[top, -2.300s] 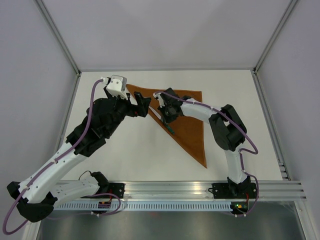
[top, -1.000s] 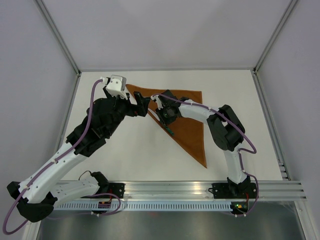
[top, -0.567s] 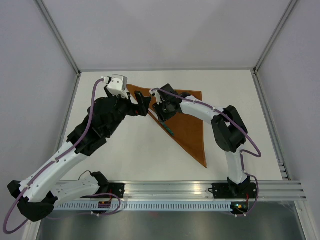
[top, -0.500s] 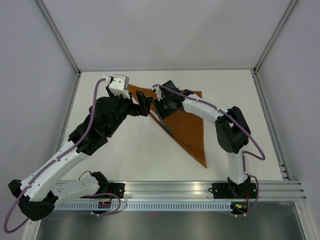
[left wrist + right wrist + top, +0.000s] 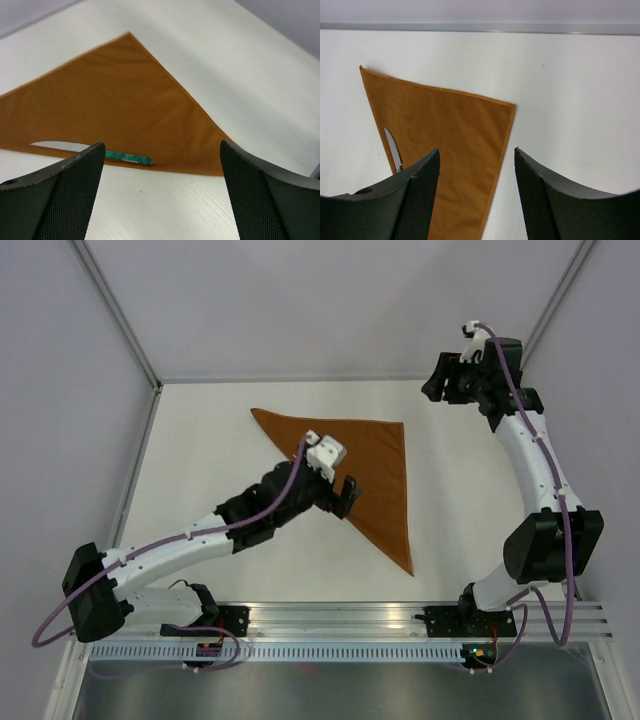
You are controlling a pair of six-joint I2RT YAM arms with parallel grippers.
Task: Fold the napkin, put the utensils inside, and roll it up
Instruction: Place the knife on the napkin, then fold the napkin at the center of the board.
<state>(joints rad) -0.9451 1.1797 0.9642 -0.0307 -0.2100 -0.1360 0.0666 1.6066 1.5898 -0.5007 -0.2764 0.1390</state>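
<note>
Where the napkin [image 5: 115,95] ends, utensil [image 5: 128,158] lies.

Bright, even light falls from overhead, with nothing harsh anywhere. The white table [image 5: 200,460] comes close to washing out, and the shadows on it are only faint grey smudges beside the left arm [image 5: 180,545]. The napkin [image 5: 375,455] carries a mild sheen without hot spots. Up close, the blade of the utensil [image 5: 125,157] glints pale. The dark fingers [image 5: 55,200] of the left gripper [image 5: 161,144] and of the right gripper [image 5: 476,150] loom shadowed along the lower edges, their mesh grain legible — the cloth beyond them is sharp.
</note>
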